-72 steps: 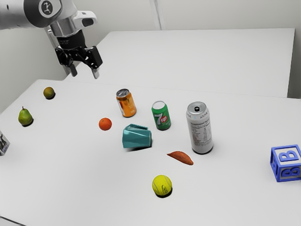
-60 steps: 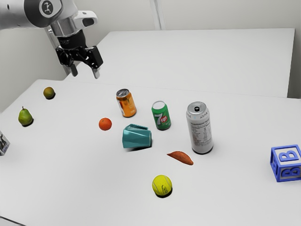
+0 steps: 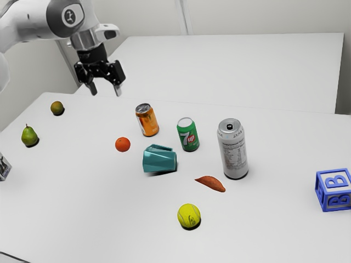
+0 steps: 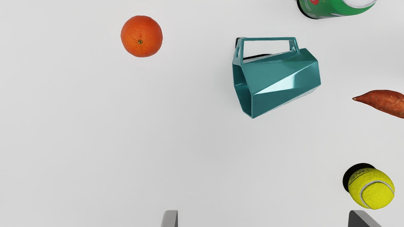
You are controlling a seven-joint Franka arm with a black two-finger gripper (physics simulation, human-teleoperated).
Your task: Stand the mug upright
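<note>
Exterior view: gripper (image 3: pixel 105 91) hangs at upper left, fingers spread, holding nothing; mug (image 3: pixel 159 160) lies on its side, a little below and left of the frame's centre. Wrist view: mouth (image 4: pixel 243 91) faces the orange's (image 4: pixel 141 36) side, handle (image 4: pixel 268 39) toward the green can (image 4: pixel 331 9). Judgement: straddle the mug squarely, clear of the can; pinch firmly, lift, rotate mouth up, lower base flat, release gently.
</note>
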